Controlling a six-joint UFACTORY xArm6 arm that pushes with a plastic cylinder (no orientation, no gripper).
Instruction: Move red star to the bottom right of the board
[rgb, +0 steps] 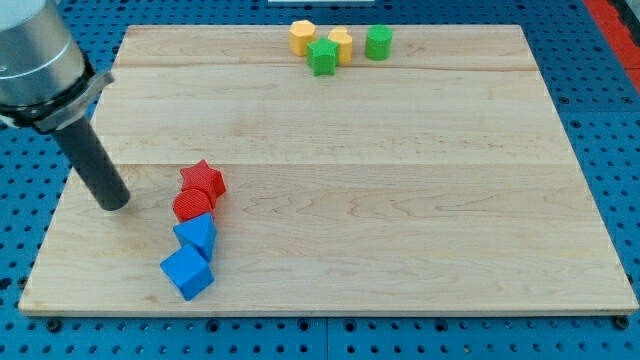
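The red star lies on the wooden board at the view's left, a little below mid height. A round red block touches it just below. Under that sit a blue triangular block and a blue cube in a close column. My tip rests on the board to the left of the red star and the round red block, a short gap away from both. The rod slants up to the view's upper left.
At the view's top centre is a cluster: a yellow hexagon block, a green star, another yellow block and a green round block. A blue pegboard surface surrounds the board.
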